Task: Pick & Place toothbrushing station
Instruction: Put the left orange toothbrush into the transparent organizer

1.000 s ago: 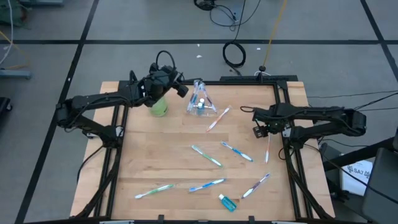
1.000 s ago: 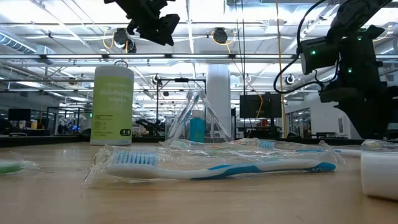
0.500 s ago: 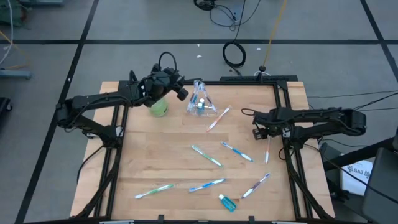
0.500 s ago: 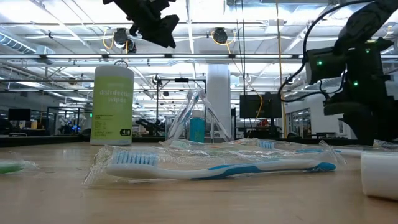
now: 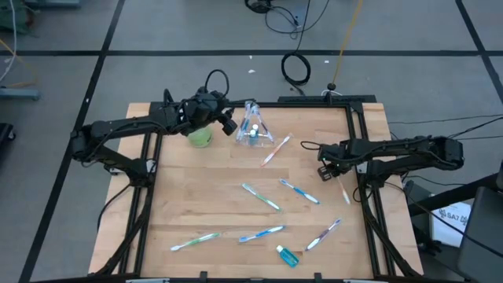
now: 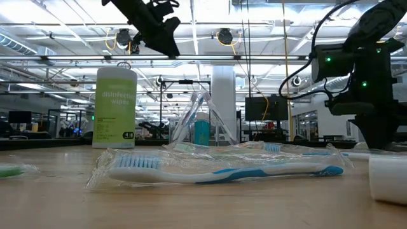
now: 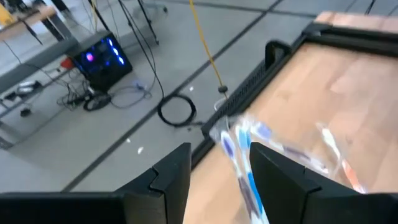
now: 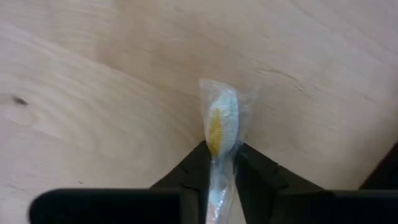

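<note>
Gripping wrapped pinkish-white toothbrush [image 8: 219, 134], right pincer [image 5: 328, 171] fingers [image 8: 189, 171] clamped on its handle near table [image 5: 204, 204] right edge. Toothbrush now trailing diagonally from pincer toward right rail; a second ago hanging nearly straight toward near edge. Right pincer sitting slightly farther left than before.

Left pincer [image 5: 226, 119] hovering raised beside clear cup [image 5: 253, 130] holding brushes at table far side, fingers [image 7: 168, 177] apart; shifted marginally toward cup. Green canister [image 5: 200, 136] standing just beside it. Other toothbrushes [image 5: 262, 197] and blue tube [image 5: 288, 255] lying unmoved mid-table.
</note>
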Action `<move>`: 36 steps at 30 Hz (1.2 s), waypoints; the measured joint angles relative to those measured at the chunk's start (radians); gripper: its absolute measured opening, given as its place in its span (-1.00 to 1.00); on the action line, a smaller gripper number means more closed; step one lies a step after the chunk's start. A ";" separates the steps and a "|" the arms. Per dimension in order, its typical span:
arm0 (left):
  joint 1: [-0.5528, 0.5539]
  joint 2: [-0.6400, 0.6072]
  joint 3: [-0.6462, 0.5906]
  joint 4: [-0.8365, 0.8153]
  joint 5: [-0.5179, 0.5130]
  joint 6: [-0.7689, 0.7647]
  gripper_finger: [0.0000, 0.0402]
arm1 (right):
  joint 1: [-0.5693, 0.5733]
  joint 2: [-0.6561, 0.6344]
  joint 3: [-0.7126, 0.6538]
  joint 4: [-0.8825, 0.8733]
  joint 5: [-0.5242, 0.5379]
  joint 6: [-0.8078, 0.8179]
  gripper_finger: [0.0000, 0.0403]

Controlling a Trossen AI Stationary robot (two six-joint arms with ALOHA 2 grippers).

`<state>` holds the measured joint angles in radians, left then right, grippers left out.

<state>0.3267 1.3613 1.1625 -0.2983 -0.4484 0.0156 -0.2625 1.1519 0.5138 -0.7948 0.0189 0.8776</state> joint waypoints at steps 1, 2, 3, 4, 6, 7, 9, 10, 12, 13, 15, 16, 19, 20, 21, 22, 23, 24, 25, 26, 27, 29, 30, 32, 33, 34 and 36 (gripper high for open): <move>0.000 0.000 0.000 -0.017 0.000 -0.006 -0.15 | 0.003 -0.004 0.004 0.002 0.001 0.000 -0.74; 0.000 0.000 0.000 -0.030 0.000 -0.013 -0.15 | 0.004 -0.007 0.009 0.003 0.004 -0.003 -0.77; 0.000 0.000 0.000 -0.042 0.000 -0.019 -0.15 | 0.004 -0.010 0.012 0.011 0.005 -0.011 -0.79; 0.000 0.000 0.000 -0.055 0.001 -0.025 -0.15 | 0.003 -0.014 0.015 0.040 0.004 -0.022 -0.81; 0.000 0.000 0.000 -0.074 0.000 -0.026 -0.15 | 0.003 -0.026 0.030 0.118 0.000 -0.068 -0.85; -0.001 0.000 0.000 -0.080 0.000 -0.028 -0.15 | 0.003 -0.036 0.031 0.157 -0.009 -0.093 -0.87; -0.002 0.000 0.000 -0.092 0.002 -0.041 -0.15 | 0.003 -0.052 0.029 0.247 -0.032 -0.149 -0.91; -0.004 0.000 0.000 -0.099 0.004 -0.048 -0.15 | 0.002 -0.059 0.026 0.296 -0.043 -0.177 -0.93; -0.011 0.000 0.000 -0.125 0.004 -0.051 -0.15 | 0.000 -0.078 0.028 0.468 -0.071 -0.238 -0.95; -0.015 0.000 0.000 -0.143 0.004 -0.051 -0.15 | -0.001 -0.084 0.031 0.545 -0.078 -0.270 -0.95; -0.024 0.000 0.000 -0.174 0.004 -0.051 -0.15 | -0.004 -0.096 0.030 0.707 -0.080 -0.334 -0.94; -0.029 0.000 0.000 -0.195 0.004 -0.051 -0.15 | -0.006 -0.096 0.029 0.801 -0.075 -0.367 -0.93; -0.041 0.000 0.000 -0.241 0.004 -0.059 -0.15 | -0.012 -0.098 0.029 1.105 -0.080 -0.492 -0.91; -0.045 0.000 0.000 -0.253 0.005 -0.065 -0.15 | -0.013 -0.097 0.030 1.193 -0.087 -0.535 -0.91; -0.049 0.000 0.000 -0.257 0.004 -0.073 -0.15 | -0.015 -0.096 0.030 1.266 -0.098 -0.580 -0.91; -0.055 0.000 0.000 -0.255 0.003 -0.080 -0.15 | -0.017 -0.094 0.030 1.332 -0.101 -0.623 -0.92; -0.059 0.000 0.000 -0.251 0.004 -0.082 -0.15 | -0.019 -0.089 0.030 1.397 -0.100 -0.660 -0.92; -0.062 -0.001 0.000 -0.244 0.004 -0.081 -0.15 | -0.020 -0.083 0.030 1.457 -0.095 -0.696 -0.92; -0.064 -0.005 0.000 -0.236 0.004 -0.074 -0.15 | -0.021 -0.076 0.030 1.508 -0.088 -0.727 -0.92; -0.067 -0.007 0.000 -0.227 0.004 -0.067 -0.15 | -0.022 -0.065 0.030 1.563 -0.074 -0.758 -0.93; -0.068 -0.009 0.000 -0.215 0.003 -0.060 -0.15 | -0.022 -0.051 0.030 1.616 -0.068 -0.787 -0.93; -0.069 -0.009 0.000 -0.202 0.003 -0.050 -0.15 | -0.026 -0.009 0.030 1.715 -0.068 -0.839 -0.93; -0.067 -0.008 0.000 -0.200 0.002 -0.050 -0.15 | -0.029 0.013 0.030 1.753 -0.068 -0.861 -0.93; -0.065 -0.008 0.000 -0.190 -0.002 -0.047 -0.15 | -0.036 0.058 0.030 1.823 -0.068 -0.895 -0.93; -0.064 -0.008 0.000 -0.187 -0.005 -0.047 -0.15 | -0.041 0.081 0.030 1.861 -0.068 -0.910 -0.93; -0.062 -0.008 0.000 -0.188 -0.005 -0.047 -0.15 | -0.047 0.103 0.030 1.894 -0.068 -0.922 -0.93; -0.061 -0.008 0.000 -0.190 -0.005 -0.047 -0.15 | -0.059 0.149 0.030 1.950 -0.068 -0.927 -0.93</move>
<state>0.2661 1.3529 1.1629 -0.4885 -0.4538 -0.0311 -0.3218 1.3009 0.5434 1.1555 -0.0494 -0.0495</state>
